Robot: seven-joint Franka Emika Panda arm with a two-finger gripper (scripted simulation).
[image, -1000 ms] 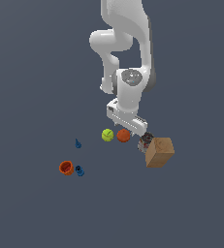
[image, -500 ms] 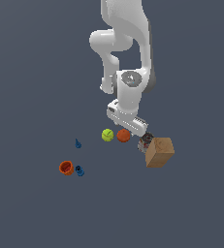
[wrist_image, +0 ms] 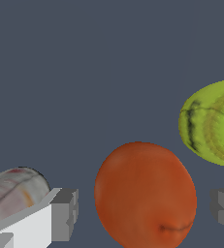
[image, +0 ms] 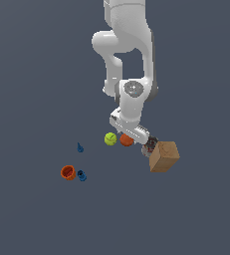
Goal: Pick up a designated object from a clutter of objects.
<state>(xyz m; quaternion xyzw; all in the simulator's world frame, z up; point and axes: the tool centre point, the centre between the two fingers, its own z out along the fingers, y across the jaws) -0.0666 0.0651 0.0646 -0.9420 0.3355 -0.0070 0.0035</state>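
Orange ball [wrist_image: 145, 196], smooth and slightly oval, resting on the dark grey table [image: 37, 74]. In the wrist view it lies between the two grey fingertips [wrist_image: 65, 214] of the hand [wrist_image: 145, 213], with a gap visible on each side; the hand is open and holds nothing. In the exterior view the ball [image: 126, 140] sits directly under the hand [image: 130, 133], partly covered by it.

Yellow-green ball [image: 110, 139], just beside the orange ball on the exterior view's left; the two are close but a sliver of table shows between them in the wrist view [wrist_image: 211, 123].

Dark, roundish item [image: 149, 145] with a pale mottled surface, on the exterior view's right of the orange ball, seen behind one finger in the wrist view [wrist_image: 14, 193]. It lies against the tan box [image: 164, 156], which stands tilted on the table.

Orange cup [image: 67, 172], well apart on the exterior view's left, with a small blue piece [image: 81, 175] just beside it. A second blue piece [image: 79, 147] stands between cup and yellow-green ball.

White arm [image: 129, 55] descending from above.
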